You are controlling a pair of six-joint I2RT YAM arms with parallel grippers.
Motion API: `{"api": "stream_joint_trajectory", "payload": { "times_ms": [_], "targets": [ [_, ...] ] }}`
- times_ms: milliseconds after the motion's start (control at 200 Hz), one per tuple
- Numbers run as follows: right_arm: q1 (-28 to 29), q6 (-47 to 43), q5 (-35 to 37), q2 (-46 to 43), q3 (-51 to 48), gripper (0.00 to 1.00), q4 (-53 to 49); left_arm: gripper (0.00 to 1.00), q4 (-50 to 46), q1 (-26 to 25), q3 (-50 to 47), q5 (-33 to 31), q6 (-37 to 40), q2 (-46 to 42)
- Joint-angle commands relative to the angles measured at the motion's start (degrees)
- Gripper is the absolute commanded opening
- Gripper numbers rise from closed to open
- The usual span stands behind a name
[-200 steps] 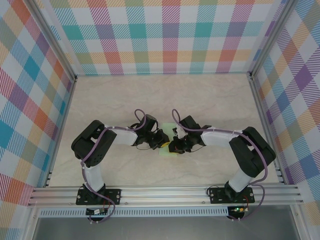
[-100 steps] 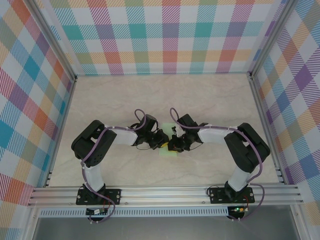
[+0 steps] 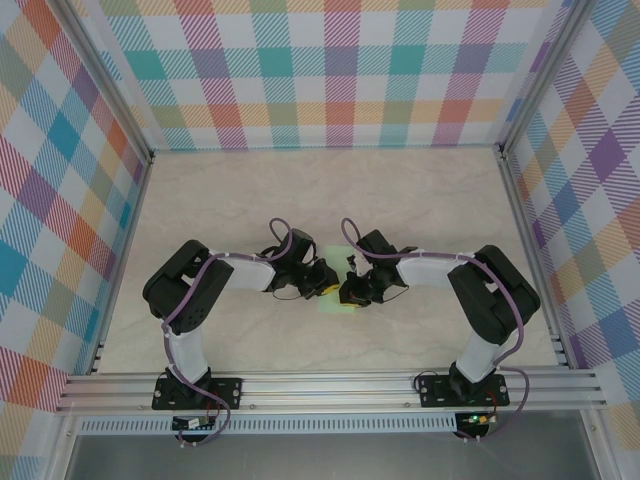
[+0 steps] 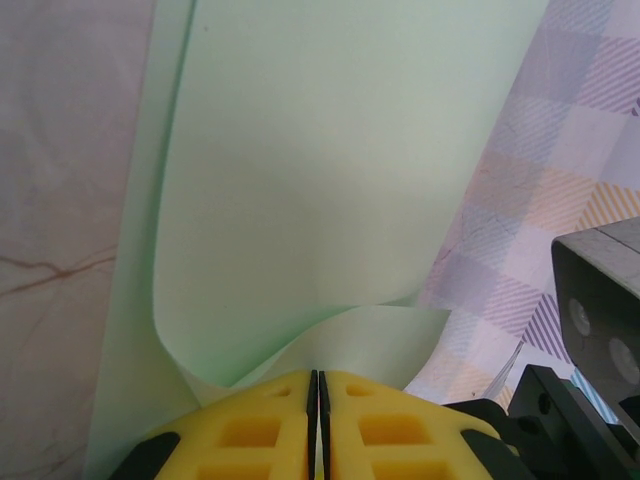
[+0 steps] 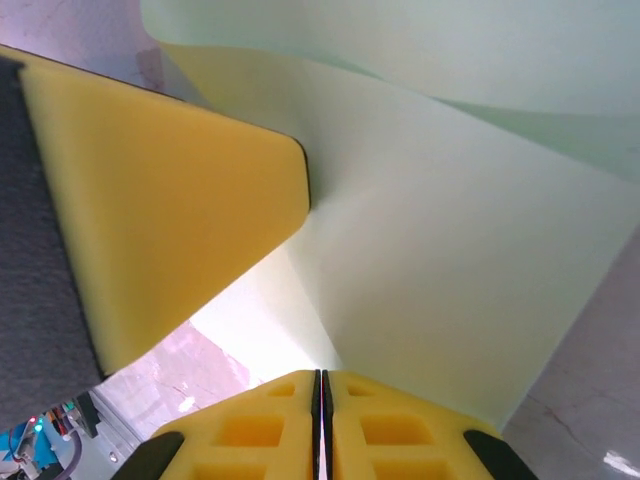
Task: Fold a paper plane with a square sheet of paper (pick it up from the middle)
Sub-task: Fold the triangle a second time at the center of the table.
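Only the left gripper (image 4: 318, 388) pinches the paper (image 4: 300, 200).

square sheet of paper (image 4: 300, 170): pale green, plain and unmarked; paler, slightly yellowish where lit in the right wrist view.
left gripper (image 4: 317, 380): bright yellow pads, thin dark seam between them, black body at the lower corners.
right gripper (image 5: 321, 380): bright yellow pads, dark seam, black at the lower corners.
table (image 3: 420, 200): cream marble pattern, faint brown veins.
walls (image 3: 340, 70): white ground, plaid of teal, orange, purple, pink, green and yellow bands, diagonally hatched.
arms (image 3: 185, 285): black joints, white links.
cables (image 3: 281, 223): purple.
frame (image 3: 330, 385): silver-grey ribbed metal.
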Motion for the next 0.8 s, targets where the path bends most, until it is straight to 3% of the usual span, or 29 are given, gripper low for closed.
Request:
{"api": "stream_joint_trajectory", "payload": {
  "times_ms": [0,555,795],
  "targets": [
    [-0.32,-1.92,2.00,0.47,-0.48,0.12,-2.84,0.12,-2.70,-0.84,-1.27,-1.41,0.96,3.10],
    [-0.34,-2.28,4.08,0.92,-0.13,0.13,-6.55,0.12,-2.36,-0.85,-1.35,-1.44,0.94,3.49],
    [-0.50,-1.42,-1.35,-4.09,-1.77,0.12,-3.60,0.12,-2.43,-0.85,-1.24,-1.41,0.93,3.32]
  ]
}}
